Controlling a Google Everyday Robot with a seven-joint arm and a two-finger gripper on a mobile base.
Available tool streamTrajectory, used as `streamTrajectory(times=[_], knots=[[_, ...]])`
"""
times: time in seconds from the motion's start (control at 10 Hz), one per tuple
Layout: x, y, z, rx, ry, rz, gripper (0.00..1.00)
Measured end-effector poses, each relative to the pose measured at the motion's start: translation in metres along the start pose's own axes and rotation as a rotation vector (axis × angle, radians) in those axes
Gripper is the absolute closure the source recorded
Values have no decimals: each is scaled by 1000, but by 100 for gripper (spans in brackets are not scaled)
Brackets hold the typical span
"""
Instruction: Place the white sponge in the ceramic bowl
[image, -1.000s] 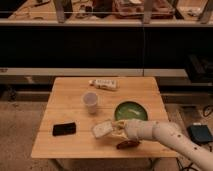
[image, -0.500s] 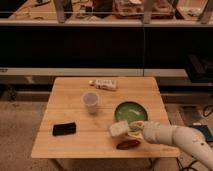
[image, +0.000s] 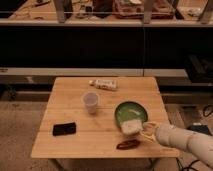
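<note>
A robot arm reaches in from the right over a wooden table (image: 70, 107), its gripper (image: 141, 129) clamped on the white sponge (image: 130, 126), which sits at the near rim of the green bowl (image: 127, 109), apparently partly over it. A translucent cup (image: 90, 102) stands left of the bowl; a white tube (image: 103, 84) with unreadable print lies at the far edge. A black slab (image: 64, 129) rests near left, and a reddish-brown object (image: 128, 144) lies just below the sponge.
</note>
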Motion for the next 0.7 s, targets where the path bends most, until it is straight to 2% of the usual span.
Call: streamTrajectory(times=[0.2,0.3,0.7], knots=[[-1,-8,2,47,-6,24,100],[-8,-11,12,65,-17,28,100],[-49,-29,49,97,-56,13,100]])
